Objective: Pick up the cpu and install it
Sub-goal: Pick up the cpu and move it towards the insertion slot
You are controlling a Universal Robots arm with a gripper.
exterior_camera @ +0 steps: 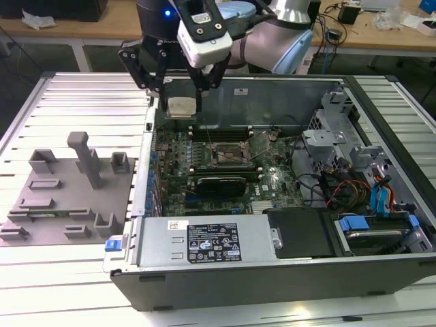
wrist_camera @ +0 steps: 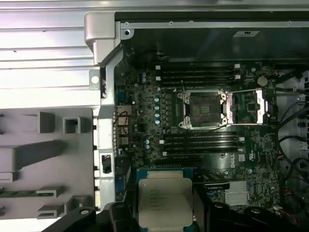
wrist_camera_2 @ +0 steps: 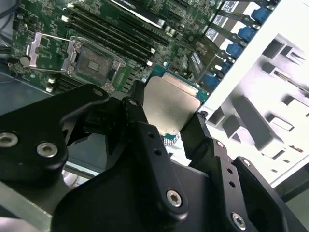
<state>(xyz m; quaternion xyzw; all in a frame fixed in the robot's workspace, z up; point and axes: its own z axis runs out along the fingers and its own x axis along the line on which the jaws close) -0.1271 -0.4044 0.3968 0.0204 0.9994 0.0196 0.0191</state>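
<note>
Silvery metal-topped cpu (wrist_camera: 164, 200), 1 piece: pinched by 2 opposite edges between the black fingers (wrist_camera_2: 145, 130) of the gripper (exterior_camera: 181, 103), metal face up, held in the air above the open computer case (exterior_camera: 272, 279), near its far corner at the exterior view's left. Socket (wrist_camera: 203, 108) on the green motherboard (exterior_camera: 272, 180), 1: bare, its metal frame (wrist_camera: 248, 106) flipped open beside it, well apart from the cpu. Grey moulded tray (exterior_camera: 68, 204), 1: on the slatted table (exterior_camera: 68, 88), just beside the case.
</note>
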